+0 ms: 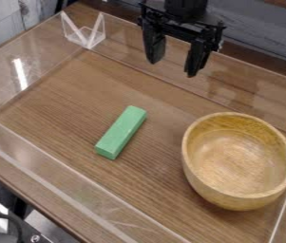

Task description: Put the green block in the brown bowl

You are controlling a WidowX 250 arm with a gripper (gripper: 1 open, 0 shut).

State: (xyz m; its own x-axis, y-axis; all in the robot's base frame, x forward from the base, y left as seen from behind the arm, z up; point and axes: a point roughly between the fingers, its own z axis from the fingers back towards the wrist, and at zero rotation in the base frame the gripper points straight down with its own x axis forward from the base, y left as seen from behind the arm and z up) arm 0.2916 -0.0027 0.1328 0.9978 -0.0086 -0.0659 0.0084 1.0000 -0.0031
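Wood-grain tabletop (69, 104), fenced on all sides by low clear plastic walls (31, 66). Small clear triangular stand (85, 30) at the far edge, towards the left corner.

Near the middle of the board: green block (121, 131), a flat bar lying on its broad face, set on a diagonal, far end angled towards the right. To its right, close to the near right corner: brown bowl (240, 159), round, thick-rimmed, upright and empty. Block and bowl near each other but not touching.

Above the far side of the table: black gripper (175, 52), pointed straight down, fingers spread apart, nothing between them. Well clear of the block, hanging behind it and slightly to the right. Task apparently at its start: block not yet approached.

Likely trouble from here: fingers descending out of line with the diagonal bar, catching a corner and spinning or shoving it instead of closing on its narrow sides. Flat, low shape, so little to pinch; too shallow a descent probably a slipped grasp. During any carry, too low a path probably a knock against the thick rim. Clear walls hard to see, another thing to strike.
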